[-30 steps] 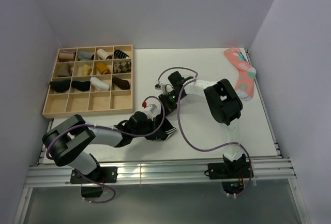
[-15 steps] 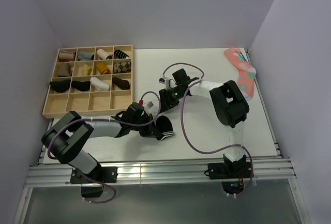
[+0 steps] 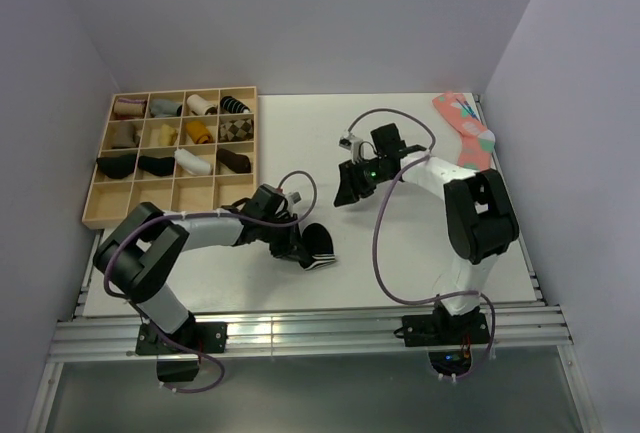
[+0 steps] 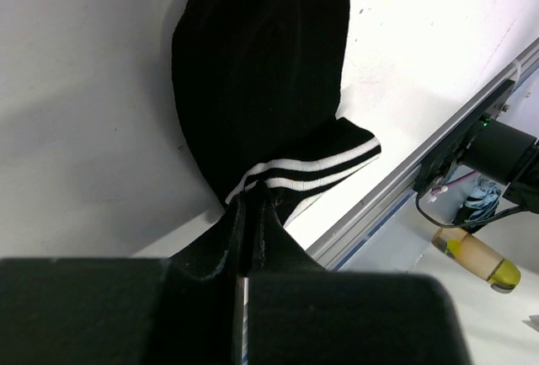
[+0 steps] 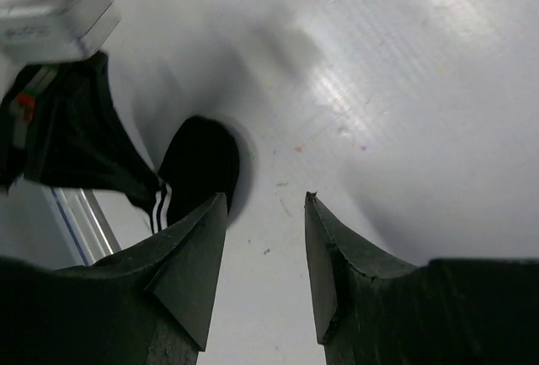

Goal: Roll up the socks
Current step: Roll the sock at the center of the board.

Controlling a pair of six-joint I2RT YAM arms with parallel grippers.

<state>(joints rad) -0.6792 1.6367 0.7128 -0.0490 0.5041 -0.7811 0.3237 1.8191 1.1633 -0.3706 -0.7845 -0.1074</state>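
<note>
Progress is judged to be partial at most: no tight roll is seen, and the rolling itself appears left to be done.

At the far left of the top view, a wooden tray [image 3: 92, 221] is seen, with rolled socks of other colours in several compartments. The left gripper [image 3: 294, 247] is held low over the table [image 3: 420, 253], its fingers pressed together on the striped cuff of the socks [image 3: 318, 247]. The black knit is spread out beyond the fingertips, lying loose and slightly curled on the surface. Whether one sock or a stacked pair is held cannot be told.

Further right, the right gripper [image 3: 349, 188] is held clear of the table with its fingers apart and nothing between them; the socks are well apart from it. A pink patterned sock [image 3: 470, 148] is left untouched at the far right.

From the left wrist, the clamp is shown closely: the left gripper [image 4: 250, 201] is closed on the cuff just at the white stripes, the socks [image 4: 261, 70] fan out ahead of the fingertips, and the table's edge rail [image 4: 404, 179] is seen to one side. Some of this grip detail is given from above.

From the right wrist, the gap of the right gripper [image 5: 265, 201] is confirmed empty, and the socks [image 5: 202, 163] are seen beyond its left finger.
</note>
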